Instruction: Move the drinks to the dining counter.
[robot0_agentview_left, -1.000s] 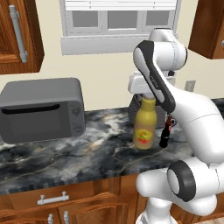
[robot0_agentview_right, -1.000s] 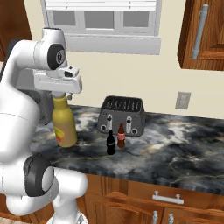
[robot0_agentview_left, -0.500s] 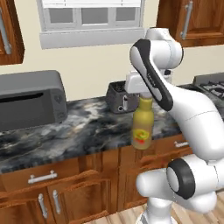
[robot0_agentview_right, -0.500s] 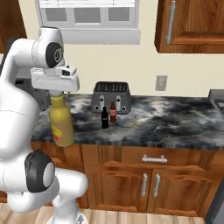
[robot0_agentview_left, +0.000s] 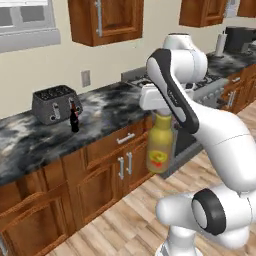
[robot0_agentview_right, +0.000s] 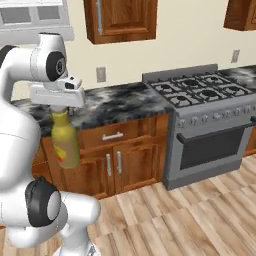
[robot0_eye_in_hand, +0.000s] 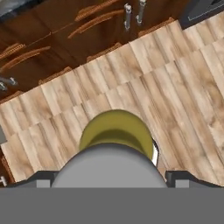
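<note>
Yellow bottle (robot0_agentview_left: 160, 142) upright in downward-pointing jaws, above wooden floor (robot0_agentview_left: 115, 220).

Top of the yellow bottle (robot0_agentview_left: 160, 145) lost beneath the white hand, cap and jaws unseen from both base cameras. Label (robot0_agentview_left: 158, 159) blurred, print unreadable. From the hand camera, only the bottle's rounded shoulder (robot0_eye_in_hand: 116, 131) visible, lower body hidden behind the pale cap. Small brown bottle (robot0_agentview_left: 74, 119) on the table, too small for its label to be read. Toaster (robot0_agentview_left: 53, 104) slots indistinct. Window (robot0_agentview_left: 26, 24) cut by the top and left edges. Stove (robot0_agentview_right: 207, 117) clipped at the right edge, knobs too small to count.
</note>
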